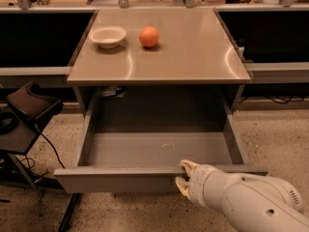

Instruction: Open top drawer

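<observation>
The top drawer (120,178) is a wide grey metal drawer under the tabletop. It stands pulled far out toward me, and its deep grey interior (159,149) shows with nothing in it. My gripper (184,176) sits at the drawer's front edge, right of centre. One pale finger (188,166) lies over the top rim and another finger (181,186) lies against the front face. The white arm (251,202) comes in from the lower right and hides part of the front.
A white bowl (108,36) and an orange (149,36) sit on the tan tabletop (193,47) at the back left. A dark chair (29,105) with cables stands at the left. The floor (280,139) is speckled.
</observation>
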Tool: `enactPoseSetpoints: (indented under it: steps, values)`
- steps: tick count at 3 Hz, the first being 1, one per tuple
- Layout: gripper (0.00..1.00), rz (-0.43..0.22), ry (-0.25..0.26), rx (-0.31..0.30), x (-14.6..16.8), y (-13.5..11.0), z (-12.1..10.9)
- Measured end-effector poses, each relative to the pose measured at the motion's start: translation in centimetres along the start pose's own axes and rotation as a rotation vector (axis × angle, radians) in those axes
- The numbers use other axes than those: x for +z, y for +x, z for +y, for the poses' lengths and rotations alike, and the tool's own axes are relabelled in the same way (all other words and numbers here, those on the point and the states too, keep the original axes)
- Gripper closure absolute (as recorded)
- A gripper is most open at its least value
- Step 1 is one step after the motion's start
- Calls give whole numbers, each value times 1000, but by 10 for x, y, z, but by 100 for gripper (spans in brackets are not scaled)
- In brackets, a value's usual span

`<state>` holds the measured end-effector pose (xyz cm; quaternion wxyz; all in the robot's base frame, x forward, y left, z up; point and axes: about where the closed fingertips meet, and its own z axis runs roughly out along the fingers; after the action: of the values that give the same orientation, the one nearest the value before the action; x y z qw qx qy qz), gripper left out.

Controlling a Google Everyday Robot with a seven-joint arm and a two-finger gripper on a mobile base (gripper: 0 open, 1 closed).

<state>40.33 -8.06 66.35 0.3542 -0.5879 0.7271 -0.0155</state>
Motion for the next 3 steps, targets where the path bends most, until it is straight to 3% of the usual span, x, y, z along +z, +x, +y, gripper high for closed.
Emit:
enactPoseSetpoints:
  steps: [2, 3]
  values:
    - [100, -2, 3, 0, -1, 2, 4]
    - [86, -2, 3, 0, -1, 1, 3]
